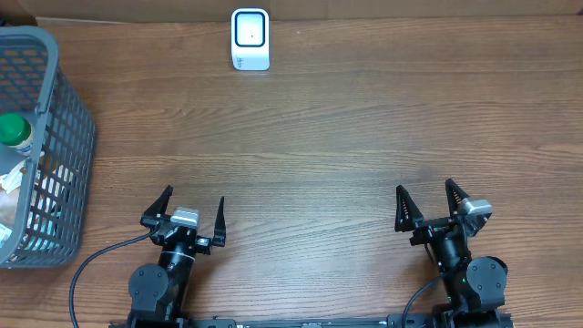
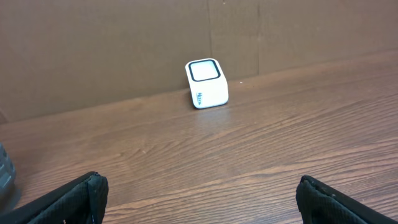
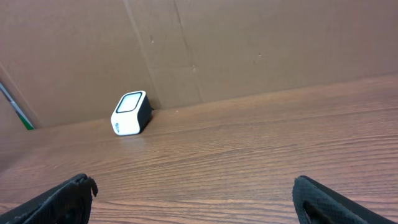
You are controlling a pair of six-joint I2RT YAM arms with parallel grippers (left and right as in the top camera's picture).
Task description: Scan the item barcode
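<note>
A small white barcode scanner [image 1: 250,39] with a dark-rimmed window stands at the far edge of the wooden table, also seen as the scanner [image 2: 206,83] in the left wrist view and the scanner [image 3: 131,113] in the right wrist view. A grey basket [image 1: 71,137] at the left holds several items, among them a green-capped bottle [image 1: 13,130]. My left gripper [image 1: 192,208] sits near the front edge, open and holding nothing. My right gripper [image 1: 424,200] sits at the front right, also open and holding nothing. Both are far from the scanner.
A brown cardboard wall [image 2: 124,50] rises behind the scanner along the table's far edge. Bare wood table [image 1: 346,137] stretches between the grippers and the scanner. A black cable [image 1: 100,255] trails from the left gripper.
</note>
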